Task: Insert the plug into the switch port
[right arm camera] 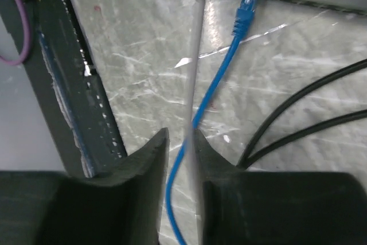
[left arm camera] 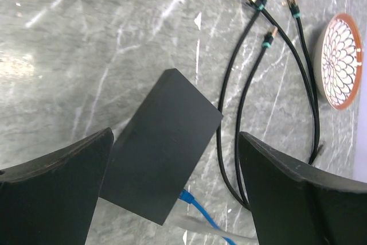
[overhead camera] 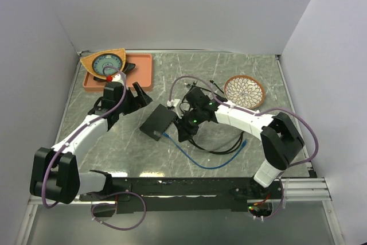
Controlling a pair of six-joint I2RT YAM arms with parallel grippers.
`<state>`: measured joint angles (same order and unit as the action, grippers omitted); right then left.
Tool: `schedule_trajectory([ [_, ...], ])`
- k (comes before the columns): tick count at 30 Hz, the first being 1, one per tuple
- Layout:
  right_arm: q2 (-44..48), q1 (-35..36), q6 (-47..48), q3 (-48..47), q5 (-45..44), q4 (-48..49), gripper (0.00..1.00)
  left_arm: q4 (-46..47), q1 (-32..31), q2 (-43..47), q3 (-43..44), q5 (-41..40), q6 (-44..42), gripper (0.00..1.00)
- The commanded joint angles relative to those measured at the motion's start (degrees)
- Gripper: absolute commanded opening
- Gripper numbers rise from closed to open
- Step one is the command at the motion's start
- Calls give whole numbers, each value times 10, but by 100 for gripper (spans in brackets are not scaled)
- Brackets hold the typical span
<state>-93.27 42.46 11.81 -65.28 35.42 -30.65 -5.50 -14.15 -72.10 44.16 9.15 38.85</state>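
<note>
Right claw [right arm camera: 179, 139] astride grey cable [right arm camera: 218, 78], plug [right arm camera: 248, 4] beyond

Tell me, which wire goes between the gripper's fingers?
The grey cable runs between the fingers of the right gripper; the black cables lie off to one side.

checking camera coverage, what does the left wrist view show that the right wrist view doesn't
Only left wrist: three black-cable plugs and the patterned plate. Only right wrist: the dark rail at the table edge. Both: the black box, the blue cable and its plug, the black cables and the marble table.
</note>
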Motion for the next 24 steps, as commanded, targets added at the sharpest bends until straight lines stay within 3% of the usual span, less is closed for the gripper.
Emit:
schedule_trajectory([
  [1, -9, 0, -12, -28, -4, 27, 48, -2, 10, -2, 2, 1, 12, 96],
  [6, -7, 0, -40, -35, -18, 70, 77, -6, 11, -6, 4, 5, 6, 96],
  [9, -17, 6, -53, -45, -5, 79, 85, -4, 11, -6, 0, 9, 5, 96],
  [15, -60, 51, -50, -85, -53, 73, 85, -4, 16, -6, -7, 10, 12, 96],
  [24, -96, 109, -50, -97, -148, 92, 77, 32, 75, -31, -28, 114, 47, 96],
])
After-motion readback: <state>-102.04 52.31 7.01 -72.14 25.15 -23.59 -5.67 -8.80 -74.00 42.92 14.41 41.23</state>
